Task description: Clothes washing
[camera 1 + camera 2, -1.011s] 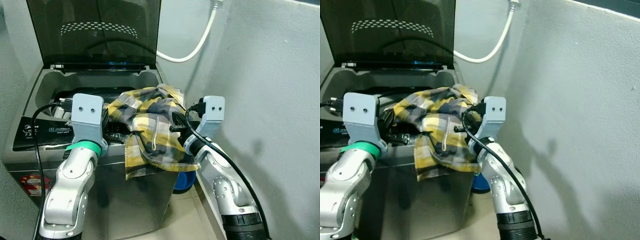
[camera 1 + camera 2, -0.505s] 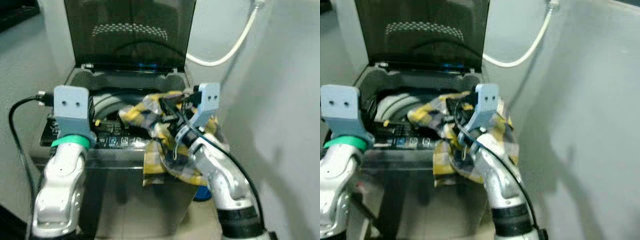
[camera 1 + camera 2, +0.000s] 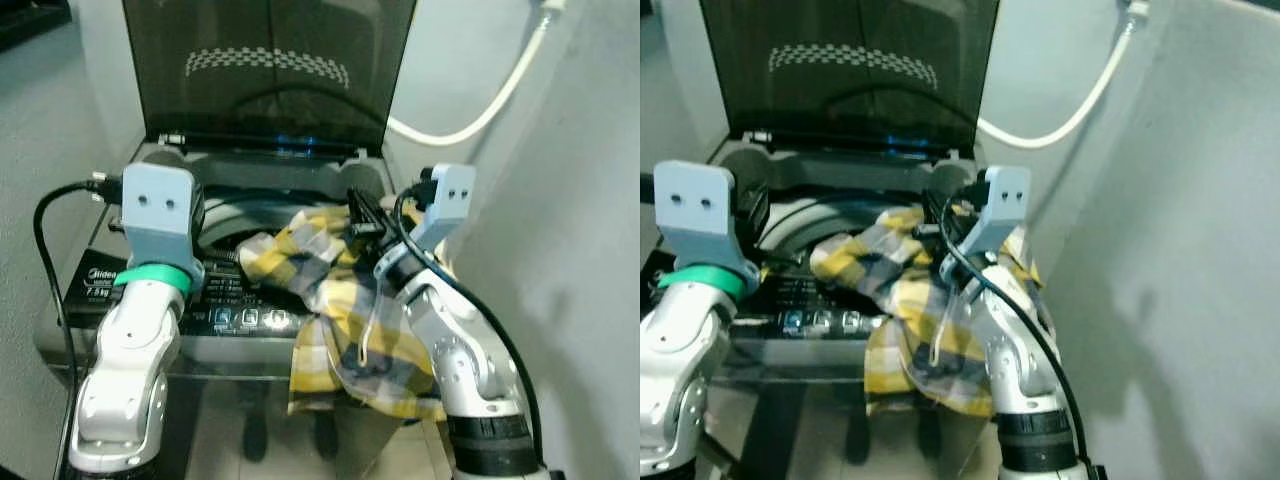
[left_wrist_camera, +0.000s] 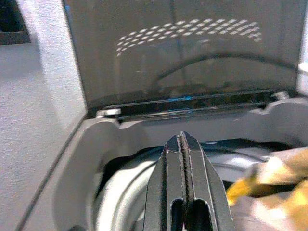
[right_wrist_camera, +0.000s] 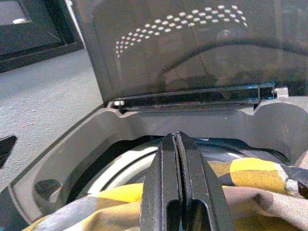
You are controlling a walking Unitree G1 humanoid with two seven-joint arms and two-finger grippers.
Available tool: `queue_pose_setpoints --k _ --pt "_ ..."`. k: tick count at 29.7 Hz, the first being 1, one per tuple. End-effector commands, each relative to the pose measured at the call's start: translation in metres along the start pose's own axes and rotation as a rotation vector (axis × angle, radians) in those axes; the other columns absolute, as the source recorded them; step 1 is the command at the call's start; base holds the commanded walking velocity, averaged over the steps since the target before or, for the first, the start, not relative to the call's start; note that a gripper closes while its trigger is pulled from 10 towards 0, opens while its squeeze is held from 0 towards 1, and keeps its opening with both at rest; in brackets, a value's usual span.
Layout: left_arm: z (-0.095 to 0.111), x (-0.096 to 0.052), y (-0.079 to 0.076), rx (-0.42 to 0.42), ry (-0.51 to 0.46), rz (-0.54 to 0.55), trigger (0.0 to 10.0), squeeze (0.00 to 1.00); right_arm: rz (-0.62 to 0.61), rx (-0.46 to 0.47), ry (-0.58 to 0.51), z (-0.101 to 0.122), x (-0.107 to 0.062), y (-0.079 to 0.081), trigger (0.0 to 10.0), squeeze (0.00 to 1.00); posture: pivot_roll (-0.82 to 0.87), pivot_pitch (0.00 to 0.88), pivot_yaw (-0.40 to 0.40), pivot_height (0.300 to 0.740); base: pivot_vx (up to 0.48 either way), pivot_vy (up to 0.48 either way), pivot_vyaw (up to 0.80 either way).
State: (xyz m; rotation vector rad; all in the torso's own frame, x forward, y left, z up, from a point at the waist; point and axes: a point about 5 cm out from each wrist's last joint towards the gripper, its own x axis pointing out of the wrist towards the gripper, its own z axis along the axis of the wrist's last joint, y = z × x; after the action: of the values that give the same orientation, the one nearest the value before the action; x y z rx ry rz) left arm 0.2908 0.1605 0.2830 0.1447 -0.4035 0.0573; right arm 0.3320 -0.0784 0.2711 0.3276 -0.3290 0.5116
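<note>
A yellow and grey plaid shirt (image 3: 340, 300) lies over the front right rim of the top-loading washing machine (image 3: 150, 300) and hangs down its front. The dark lid (image 3: 270, 70) stands open. My right gripper (image 3: 362, 208) is shut and sits just above the shirt, pointing over the drum (image 5: 115, 168); the cloth (image 5: 250, 173) lies under its fingers. My left gripper (image 4: 183, 142) is shut with nothing in it, held over the left side of the drum opening (image 4: 120, 187).
A white hose (image 3: 480, 105) runs down the grey wall (image 3: 580, 250) close on the right of the machine. The lit control panel (image 3: 240, 318) runs along the front edge. Grey wall stands on the left.
The camera has shifted and now looks more to the left. My right gripper has moved from beside the shirt to above it, and the shirt still hangs about as low over the front.
</note>
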Motion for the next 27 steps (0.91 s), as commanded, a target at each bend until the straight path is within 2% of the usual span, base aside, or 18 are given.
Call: queue_pose_setpoints --k 1,5,6,8,9,10,13,15,18,21,27 --pt "0.001 -0.003 -0.001 -0.001 -0.011 -0.008 10.0 0.0 -0.001 0.012 0.004 -0.002 -0.002 -0.003 10.0 0.0 0.05 0.035 -0.035 0.74 0.0 0.0 0.0" --pt "0.001 -0.003 -0.001 0.007 -0.01 -0.007 10.0 0.0 0.022 0.0 0.017 -0.003 -0.002 -0.002 10.0 0.0 0.05 0.034 -0.036 0.74 0.0 0.0 0.0" --pt "0.002 -0.003 0.007 0.096 0.008 -0.008 10.0 0.0 0.044 -0.062 0.062 -0.003 -0.001 -0.007 10.0 0.0 0.05 0.031 -0.037 0.74 0.0 0.0 0.0" --pt "0.003 -0.003 0.011 0.123 0.012 -0.008 10.0 0.0 0.048 -0.082 0.072 -0.002 -0.001 -0.01 10.0 0.0 0.05 0.031 -0.038 0.74 0.0 0.0 0.0" --pt "0.004 -0.003 0.018 0.127 0.017 0.0 10.0 0.0 0.064 -0.099 0.1 0.0 -0.001 -0.015 10.0 0.97 0.05 0.032 -0.04 0.74 0.0 0.0 0.0" --pt "0.005 -0.004 0.026 0.126 0.013 0.002 10.0 0.0 0.086 -0.115 0.133 0.001 -0.002 -0.019 10.0 1.0 0.05 0.034 -0.04 0.74 0.0 0.0 0.0" --pt "0.005 -0.006 0.048 0.148 0.021 0.018 10.0 0.0 0.178 -0.157 0.24 0.004 -0.008 -0.025 10.0 1.0 0.05 0.038 -0.042 0.74 0.0 0.0 0.0" --pt "0.005 -0.008 0.054 0.158 0.026 0.017 10.0 0.0 0.215 -0.165 0.286 0.005 -0.012 -0.027 10.0 1.0 0.05 0.038 -0.041 0.74 0.0 0.0 0.0" --pt "0.003 -0.01 0.056 0.159 0.036 -0.008 10.0 0.0 0.232 -0.177 0.316 0.006 -0.014 -0.029 10.0 1.0 0.05 0.04 -0.041 0.74 0.0 0.0 0.0" --pt "-0.005 -0.021 0.053 0.178 0.071 -0.164 10.0 0.0 0.304 -0.157 0.417 0.008 -0.021 -0.031 10.0 1.0 0.05 0.047 -0.035 0.74 0.0 0.0 0.0" --pt "-0.008 -0.026 0.052 0.2 0.082 -0.215 10.0 0.0 0.295 -0.176 0.447 0.005 -0.019 -0.033 10.0 1.0 0.05 0.05 -0.035 0.74 0.0 0.0 0.0"
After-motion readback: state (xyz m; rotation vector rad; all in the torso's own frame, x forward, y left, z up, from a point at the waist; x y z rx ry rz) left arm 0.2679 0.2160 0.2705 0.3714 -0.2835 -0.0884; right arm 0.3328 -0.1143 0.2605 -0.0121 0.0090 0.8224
